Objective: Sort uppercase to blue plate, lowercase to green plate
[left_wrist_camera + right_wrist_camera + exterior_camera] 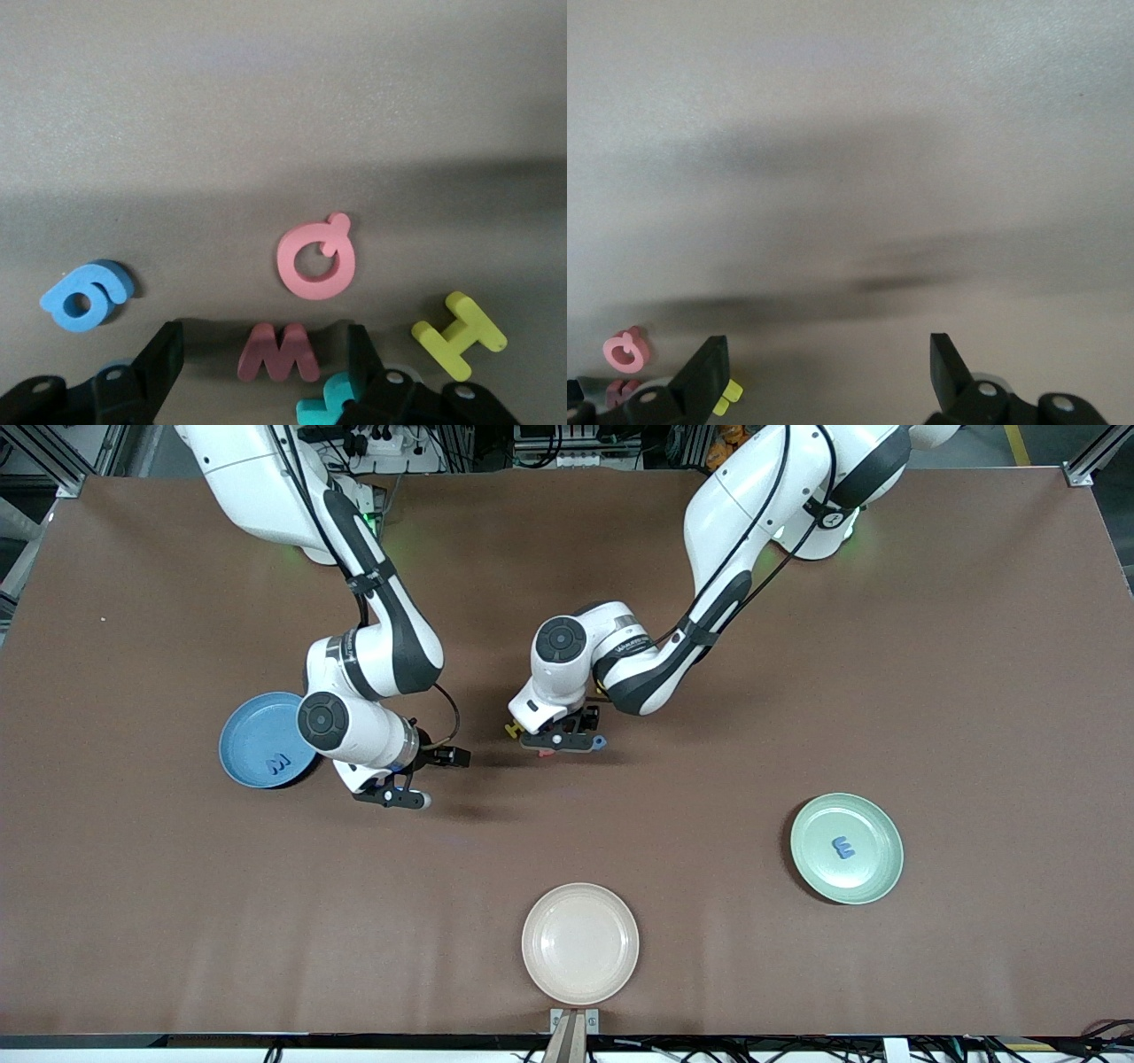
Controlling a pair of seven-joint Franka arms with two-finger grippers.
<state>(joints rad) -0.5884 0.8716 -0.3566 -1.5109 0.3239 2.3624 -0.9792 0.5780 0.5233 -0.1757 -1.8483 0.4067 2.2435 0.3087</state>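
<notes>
Brown table mat under both arms, three plates on it. The blue plate (252,731) sits at mid-height of the front view toward the right arm's end, with a blue W (279,764) in it. The green plate (873,819) is lower in the frame toward the left arm's end and holds a blue lowercase letter (843,848). A beige plate (580,943) sits at bottom centre with nothing in it.

My left claw (264,336) hangs low over the unsorted cluster near mid-table. Its fingers are apart with nothing gripped, one on either side of the small red w/m (277,354). Around it lie the pink Q (316,263), yellow H (459,335), a teal letter (323,403) partly under one finger, and a blue g-like letter (86,295).

My right claw (399,793) waits just beside the blue plate, over bare mat, with its fingers wide apart and empty.

Step in hand, as I judge it, is picking the red w/m. Next I should lower squarely, close on it without catching the teal letter, and carry it to the green plate.
</notes>
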